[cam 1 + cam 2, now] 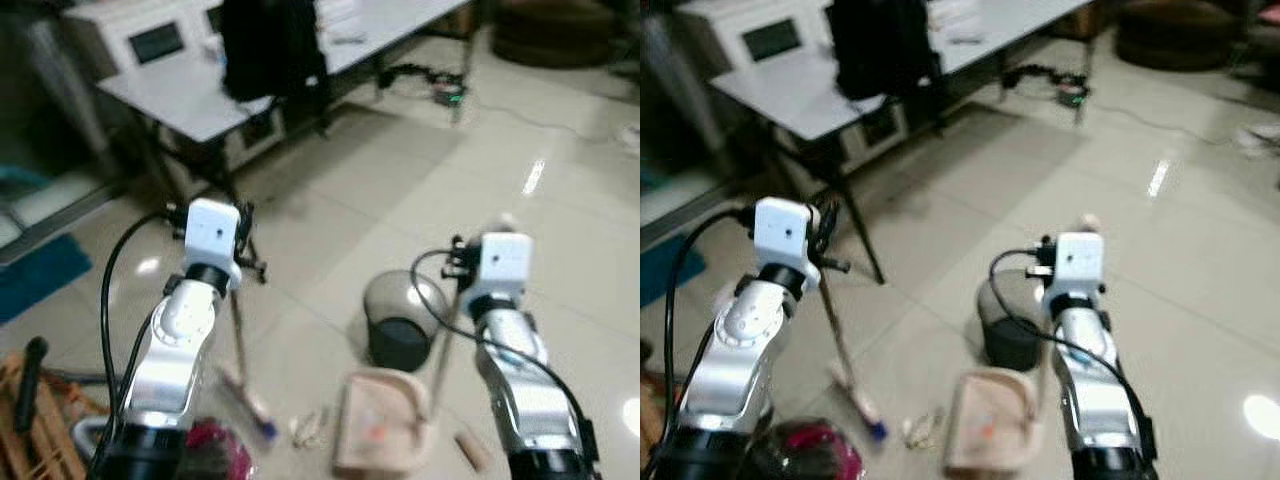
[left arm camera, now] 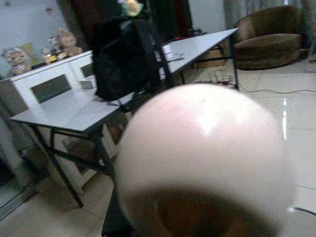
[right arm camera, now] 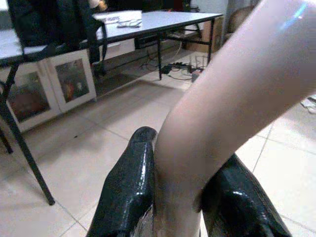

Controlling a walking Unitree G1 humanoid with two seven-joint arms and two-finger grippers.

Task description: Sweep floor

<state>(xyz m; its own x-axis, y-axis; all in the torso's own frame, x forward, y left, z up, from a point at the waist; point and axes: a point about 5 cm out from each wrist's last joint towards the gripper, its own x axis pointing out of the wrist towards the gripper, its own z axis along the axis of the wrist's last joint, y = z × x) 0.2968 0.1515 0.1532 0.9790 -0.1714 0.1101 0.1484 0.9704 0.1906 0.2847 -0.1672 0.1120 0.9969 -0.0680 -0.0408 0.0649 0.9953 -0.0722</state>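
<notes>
Broom handle (image 1: 238, 335) sits in left fingers, grip state unclear; right fingers (image 3: 129, 190) clamp dustpan handle (image 3: 217, 113) above floor (image 1: 400, 180).

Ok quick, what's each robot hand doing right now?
Left gripper: holding the broom; whether the fingers are shut cannot be told.
Right gripper: shut on the dustpan handle.
</notes>
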